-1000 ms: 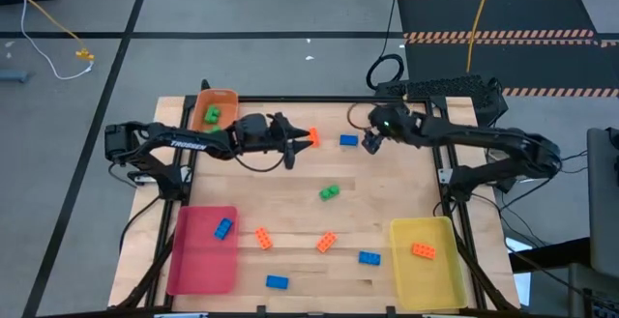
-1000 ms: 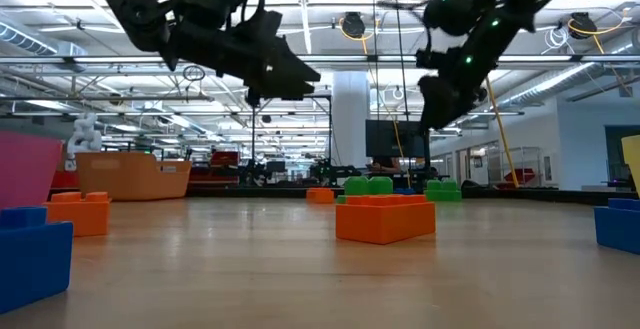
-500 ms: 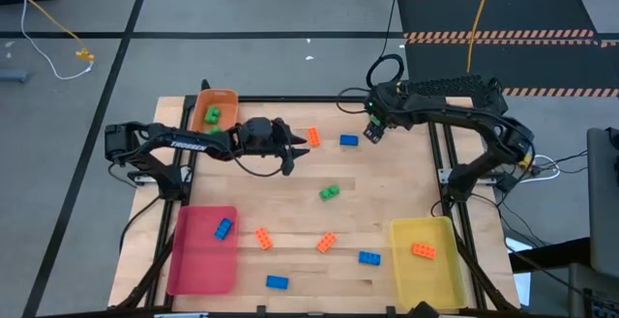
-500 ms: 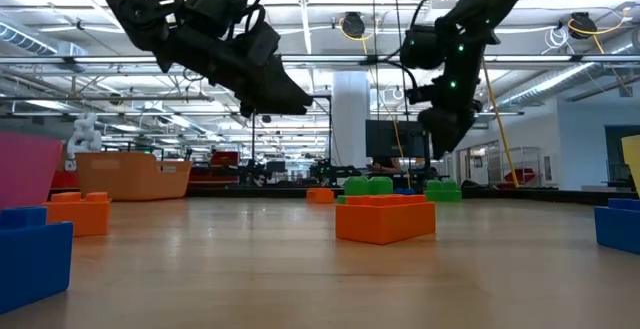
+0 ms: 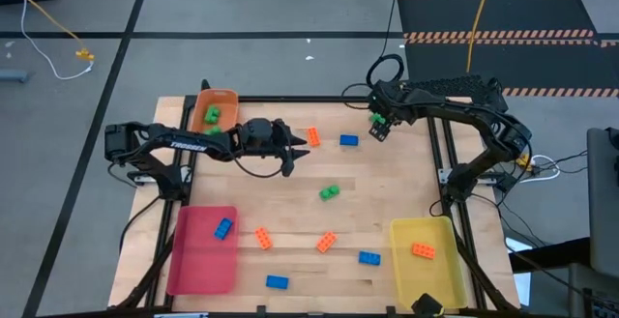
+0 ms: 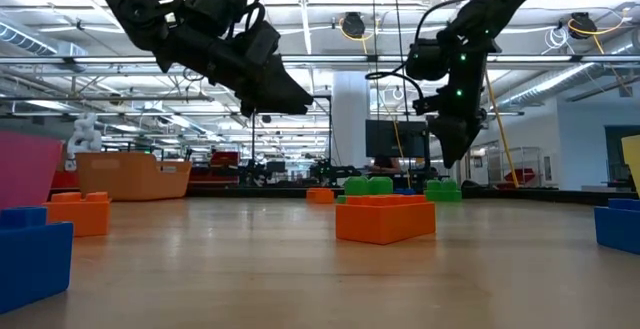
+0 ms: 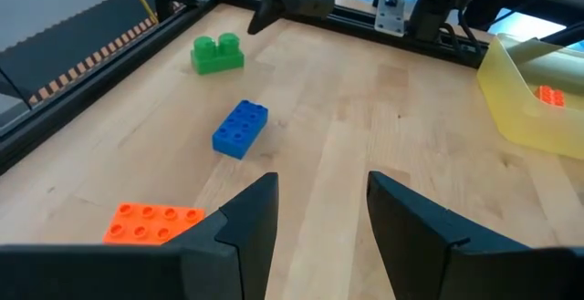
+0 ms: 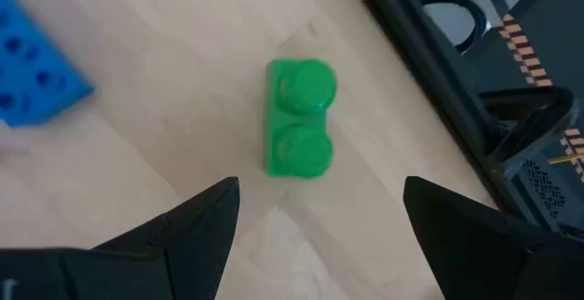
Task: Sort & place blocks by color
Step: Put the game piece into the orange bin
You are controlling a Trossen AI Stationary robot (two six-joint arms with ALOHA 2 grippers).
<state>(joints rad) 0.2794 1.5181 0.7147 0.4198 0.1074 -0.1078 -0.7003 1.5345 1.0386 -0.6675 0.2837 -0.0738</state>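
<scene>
Blocks lie scattered on the surface (image 5: 387,202): 1 green (image 8: 299,118) directly beneath the right gripper (image 8: 319,211), near the far edge, a blue one (image 8: 32,72) just beside it. That gripper hangs wide open, holding nothing. The left gripper (image 7: 315,209), half open and empty, hovers by an orange block (image 7: 153,223) near the orange tray (image 5: 224,98).

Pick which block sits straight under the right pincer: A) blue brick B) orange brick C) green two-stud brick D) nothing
C: the right wrist view shows the green two-stud brick centred between the open right pincer fingers, with a blue brick off to one side.
</scene>
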